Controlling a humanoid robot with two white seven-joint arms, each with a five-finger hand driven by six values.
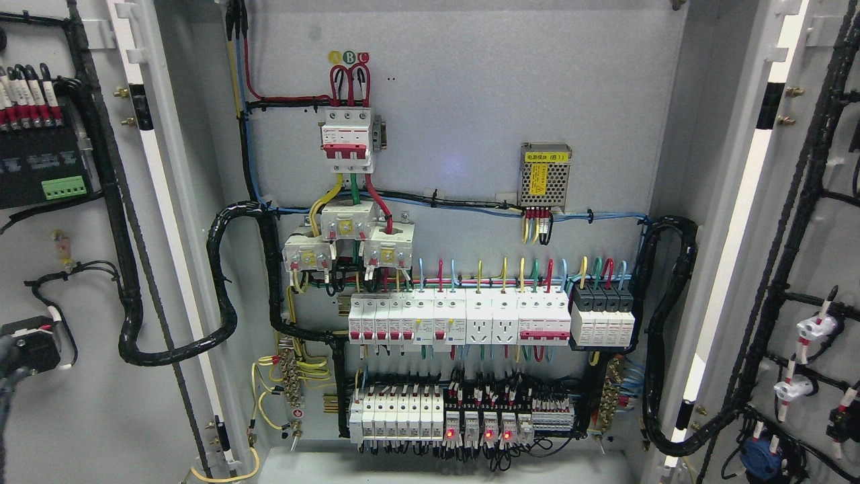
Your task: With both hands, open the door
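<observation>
Grey sheet-metal cabinet [470,101] fills the frame, its flat back panel facing the camera, and both tall doors stand swung wide with their long axes vertical: the left door [74,269] at the frame's left edge, the right door [813,269] at the right edge, each showing its inner face strung with black ribbed cable looms. On the panel sit a perforated metal power supply [545,175] at upper right of centre, a red-and-white breaker [347,134] above, and rows of white boxy breakers [463,319] lower down. Only a blurred part of the left robot hand shows, at the frame's left edge, so the hands' state cannot be told.
</observation>
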